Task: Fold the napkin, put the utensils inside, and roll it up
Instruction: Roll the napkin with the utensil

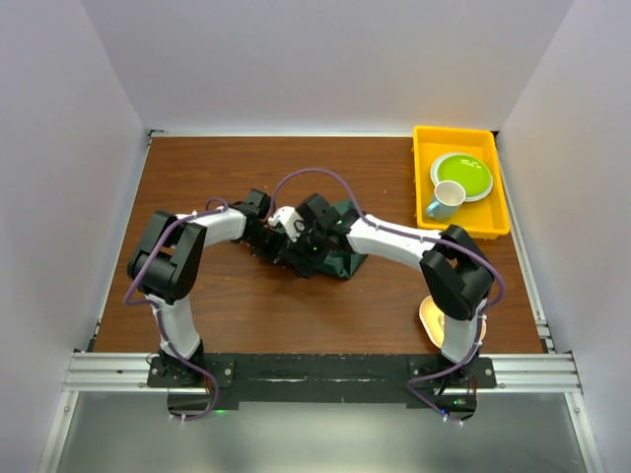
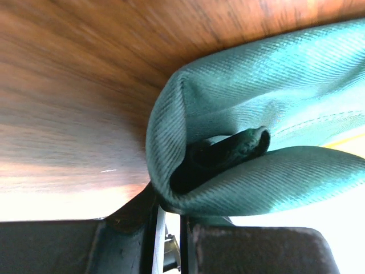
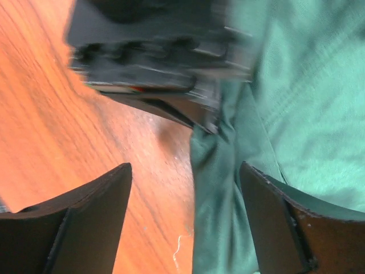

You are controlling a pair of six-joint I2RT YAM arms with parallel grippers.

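Both arms crowd the middle of the desk [image 1: 227, 305], right over the bunched napkin [image 1: 347, 262]. The left claw [image 2: 170, 227] is all but closed, pinching a folded edge of the cloth, and the fold bulges just above its fingers. The right claw [image 3: 187, 171] gapes wide and grips nothing: one finger over bare wood, the other over green cloth, the napkin's edge between them.

Two arms [image 1: 212, 229] [image 1: 394, 241], one napkin [image 1: 343, 261], one yellow tray [image 1: 458, 141] (holding one plate [image 1: 468, 172], one cup [image 1: 444, 202]).
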